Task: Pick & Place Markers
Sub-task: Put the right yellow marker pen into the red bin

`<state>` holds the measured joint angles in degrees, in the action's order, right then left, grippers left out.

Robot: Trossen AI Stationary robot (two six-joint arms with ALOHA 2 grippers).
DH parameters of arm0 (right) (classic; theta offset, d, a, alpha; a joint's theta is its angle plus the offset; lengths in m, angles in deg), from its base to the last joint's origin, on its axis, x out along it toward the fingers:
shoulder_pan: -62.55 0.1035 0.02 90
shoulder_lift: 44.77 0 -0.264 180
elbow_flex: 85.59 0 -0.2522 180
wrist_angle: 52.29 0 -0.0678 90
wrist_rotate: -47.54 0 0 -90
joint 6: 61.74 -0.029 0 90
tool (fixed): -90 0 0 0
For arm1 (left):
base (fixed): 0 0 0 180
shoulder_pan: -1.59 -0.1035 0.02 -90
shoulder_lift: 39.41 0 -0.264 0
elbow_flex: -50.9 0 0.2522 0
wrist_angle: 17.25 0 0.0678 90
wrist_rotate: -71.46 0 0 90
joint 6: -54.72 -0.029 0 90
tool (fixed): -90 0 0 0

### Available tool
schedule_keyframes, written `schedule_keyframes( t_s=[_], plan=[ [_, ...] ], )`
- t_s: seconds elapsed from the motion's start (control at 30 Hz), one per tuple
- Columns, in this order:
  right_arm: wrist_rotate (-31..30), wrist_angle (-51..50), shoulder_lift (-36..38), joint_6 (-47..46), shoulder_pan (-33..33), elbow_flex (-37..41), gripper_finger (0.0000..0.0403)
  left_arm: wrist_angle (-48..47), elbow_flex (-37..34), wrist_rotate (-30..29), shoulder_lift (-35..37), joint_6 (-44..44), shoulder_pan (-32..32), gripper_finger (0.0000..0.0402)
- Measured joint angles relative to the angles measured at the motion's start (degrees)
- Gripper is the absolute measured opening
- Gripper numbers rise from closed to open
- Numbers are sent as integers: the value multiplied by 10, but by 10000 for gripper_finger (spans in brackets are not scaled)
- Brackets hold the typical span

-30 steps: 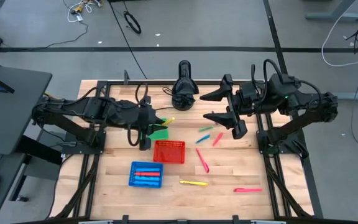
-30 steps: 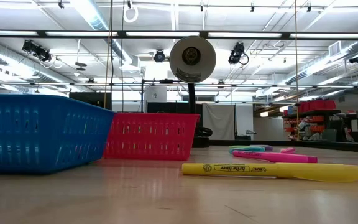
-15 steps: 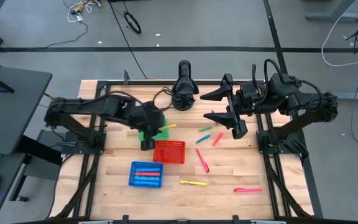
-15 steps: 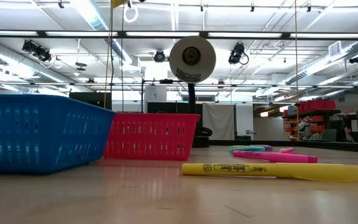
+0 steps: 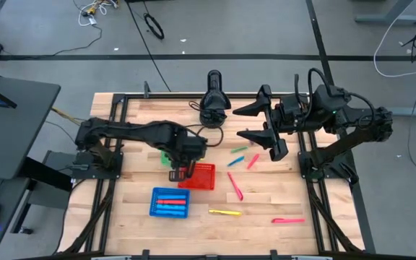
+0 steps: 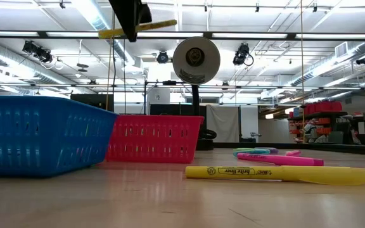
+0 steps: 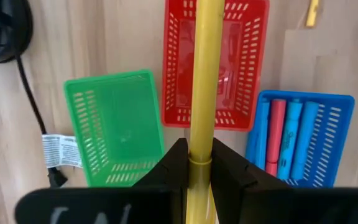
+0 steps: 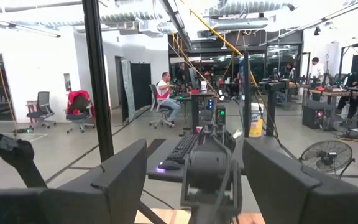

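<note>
Room: open workshop with ceiling lights and ducts beyond the wooden surface (image 5: 266, 217); people sit at desks far off in the right wrist view.
Surface: light wood planks in a dark frame, a black stand (image 5: 214, 108) at its far edge.
Left claw (image 7: 194, 171): closed on a yellow marker (image 7: 202, 81), held above the red basket (image 5: 202, 175); in the low view the marker (image 6: 138, 28) hangs high and nearly level, well clear of the surface.
Left arm: reaches from the left side toward the middle, its wrist over the far-left corner of the red basket.
Right claw (image 5: 255, 123): open, jaws spread wide, holding nothing, raised near the far edge on the right side.
Green basket (image 7: 114, 124): just beside the red one, toward the far left; partly hidden under the left arm from above.
Blue basket (image 5: 170, 203): nearer the front, apart from the red one; it holds red and blue markers (image 5: 170, 201) lying side by side.
Loose markers, middle: a green one (image 5: 238, 150), a blue one (image 5: 234, 160) and a pink one (image 5: 253, 160) lie close together right of the red basket; another pink one (image 5: 235, 185) lies at a slant just nearer.
Loose markers, front: a second yellow one (image 5: 224, 212) lies flat right of the blue basket, and a pink one (image 5: 287, 220) sits farther right.
Red basket contents: none.
</note>
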<state>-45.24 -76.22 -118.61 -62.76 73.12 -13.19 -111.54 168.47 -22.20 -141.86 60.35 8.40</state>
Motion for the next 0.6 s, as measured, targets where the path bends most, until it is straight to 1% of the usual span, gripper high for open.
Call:
schedule_keyframes(
  t_s=[0.17, 0.3, 0.47, 0.6],
  plan=[
    [0, 0, 0, 0, 0, 0, 265, 17, 0, -2, -32, 0, 0, 46],
    [0, -1, 0, 0, 0, 0, 265, 49, -4, -10, -62, -3, 2, 46],
    [0, -1, 0, 1, 0, 0, 265, 85, -43, -11, -87, -6, 3, 46],
    [0, -1, 0, 5, 0, 0, 265, 131, -87, -6, -90, -8, 3, 46]
  ],
)
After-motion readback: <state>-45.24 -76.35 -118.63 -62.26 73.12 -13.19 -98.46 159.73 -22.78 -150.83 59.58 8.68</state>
